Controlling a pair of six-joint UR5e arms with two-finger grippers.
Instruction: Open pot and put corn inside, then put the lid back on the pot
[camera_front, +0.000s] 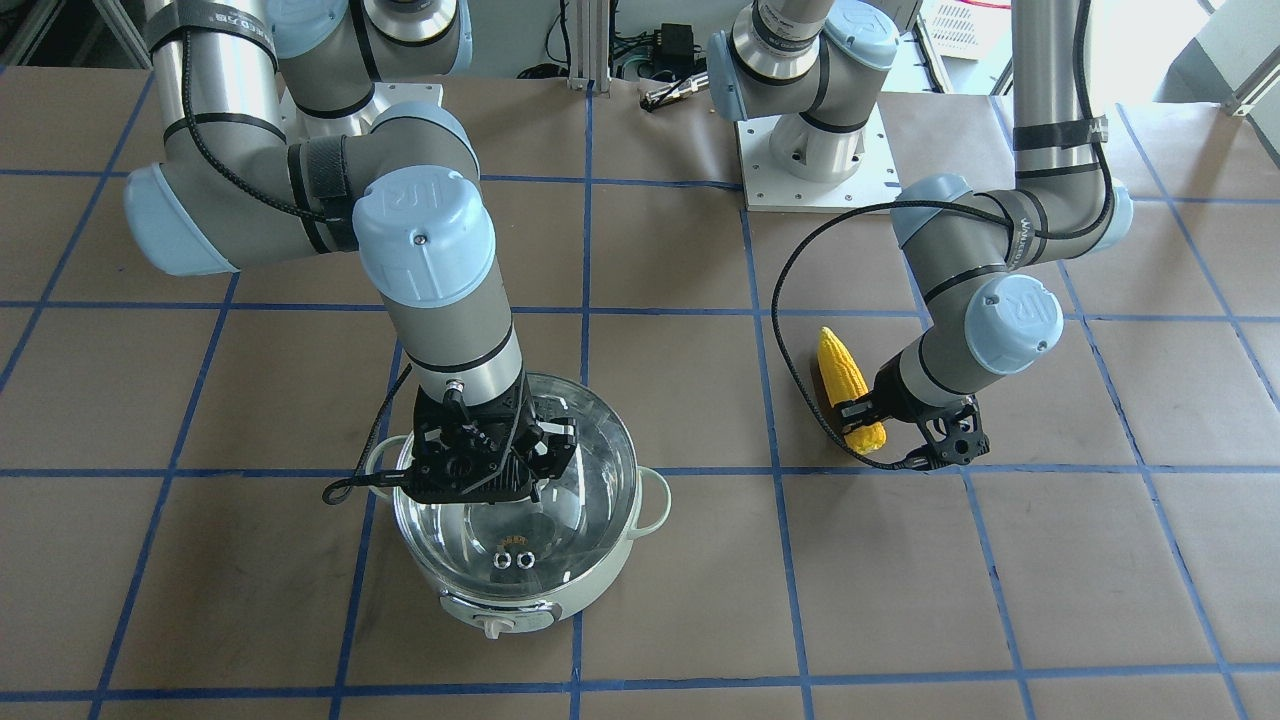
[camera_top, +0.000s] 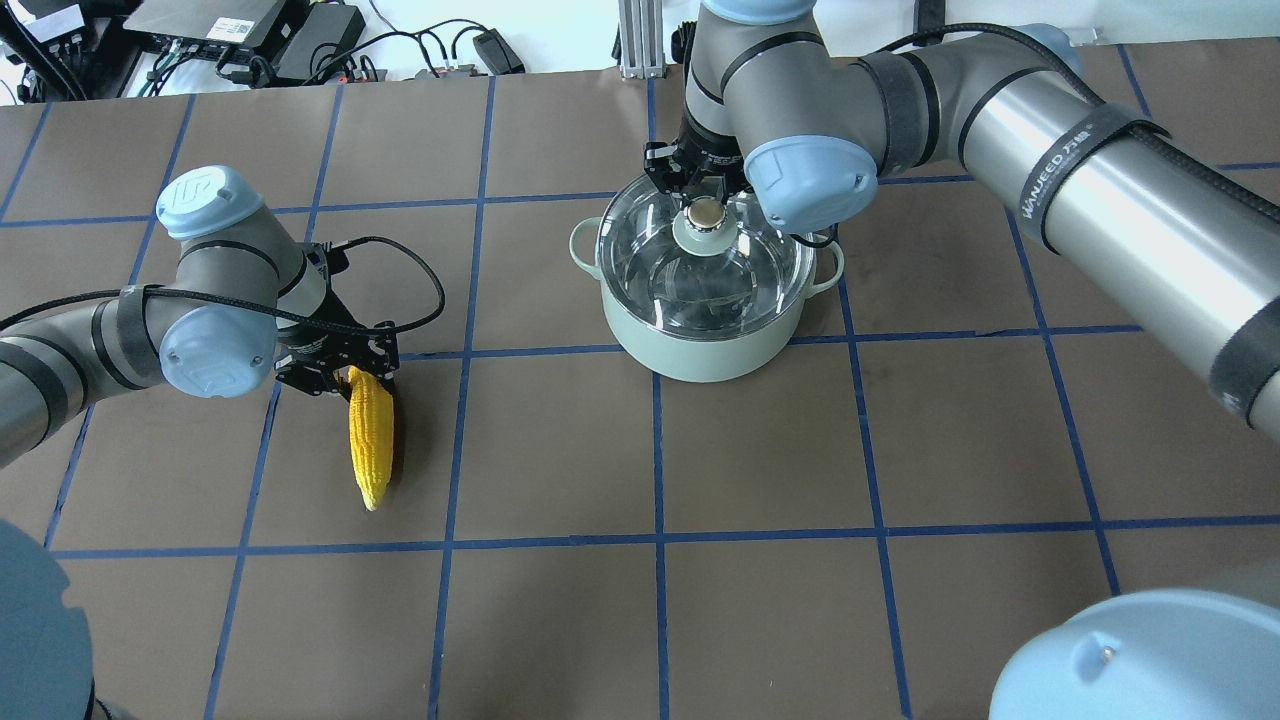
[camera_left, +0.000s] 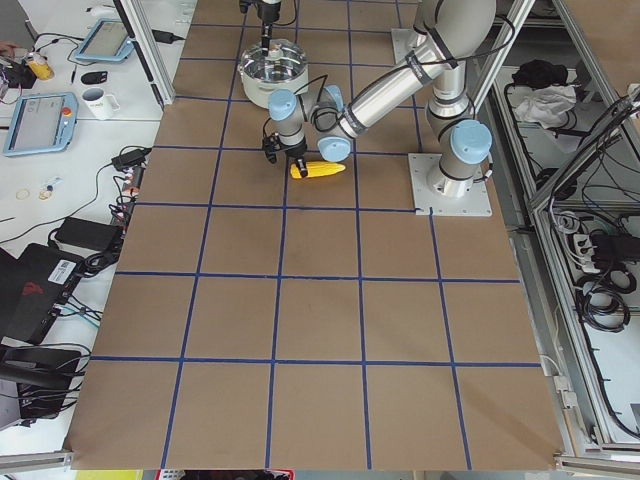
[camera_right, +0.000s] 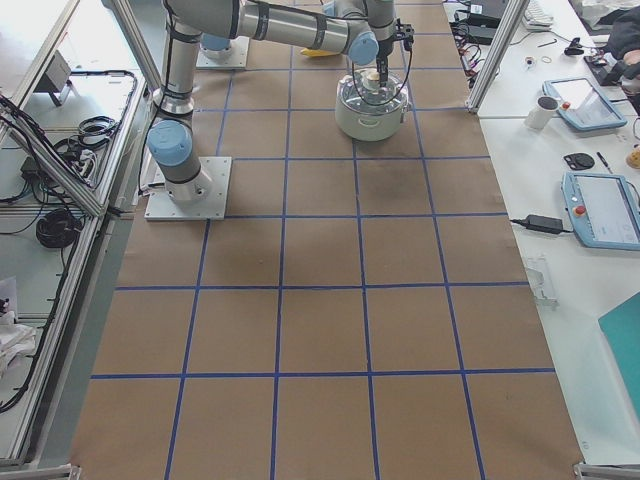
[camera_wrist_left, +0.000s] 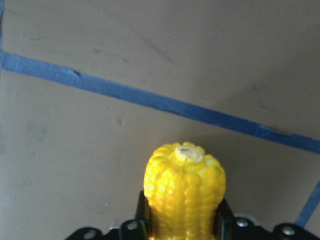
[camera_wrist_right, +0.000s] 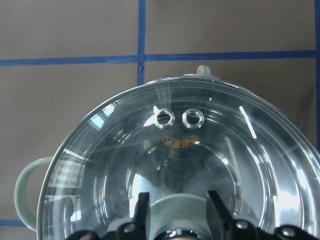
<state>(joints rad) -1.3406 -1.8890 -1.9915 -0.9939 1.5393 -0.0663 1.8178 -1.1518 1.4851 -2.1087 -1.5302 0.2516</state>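
Brown table (camera_top: 560, 620) gridded with blue tape (camera_top: 660, 539); white desks (camera_right: 515, 180) alongside.

Brown table (camera_top: 900, 620), blue tape grid (camera_top: 658, 450)

The lid (camera_top: 655, 275) sits on the pot (camera_top: 700, 355) and blocks its mouth. Open table (camera_top: 540, 430) lies between pot and corn (camera_top: 370, 440).

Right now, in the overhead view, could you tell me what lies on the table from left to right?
Corn → pot. The left claw overlaps the corn, and the lid and right claw overlap the pot, so I leave them unplaced.
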